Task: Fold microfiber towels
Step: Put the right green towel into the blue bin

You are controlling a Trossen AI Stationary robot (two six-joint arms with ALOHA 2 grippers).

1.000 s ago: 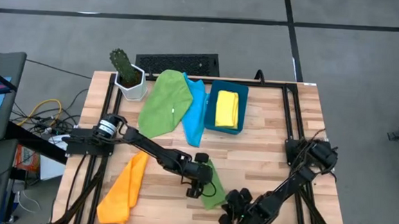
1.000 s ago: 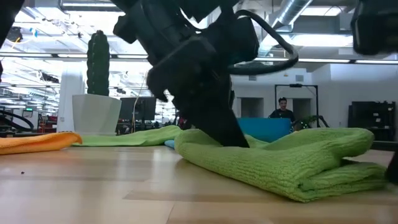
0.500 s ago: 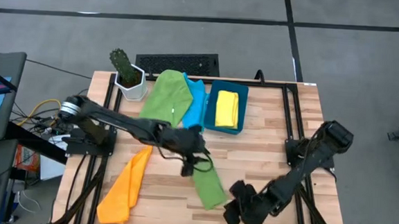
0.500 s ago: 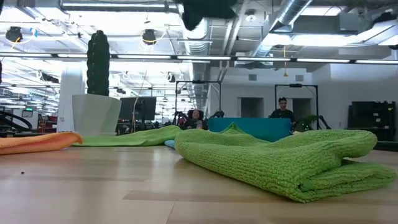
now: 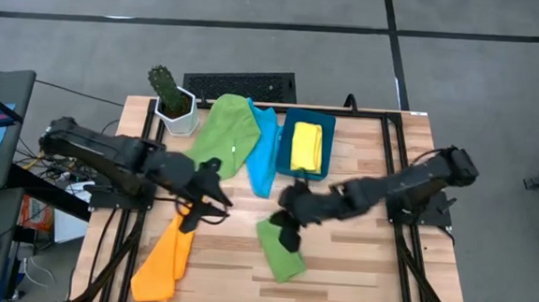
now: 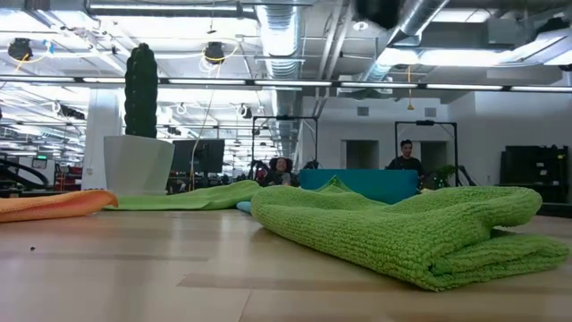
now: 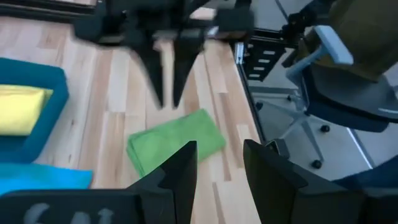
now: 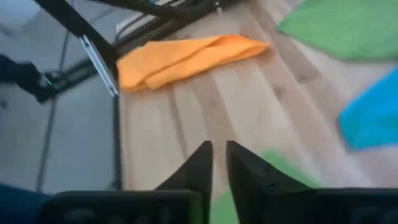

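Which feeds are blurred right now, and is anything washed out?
Right wrist view: smeared, the orange towel soft-edged. Left wrist view: the right hand blurred, the folded green towel fairly clear. Low view: sharp on that towel, bright ceiling lights. High view: evenly lit.

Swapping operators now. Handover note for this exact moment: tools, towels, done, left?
Left tool: open, empty, above the top end of the orange towel.
Right tool: empty, over the folded green towel; its fingers stand close together with a narrow gap.
Towels: folded green one lies free at front centre; a yellow one sits folded in the blue bin; the big green and light blue lie spread, overlapping, left of the bin; the orange lies loosely bunched at front left.
Done: small green folded, yellow folded.
Left: orange, big green, light blue.
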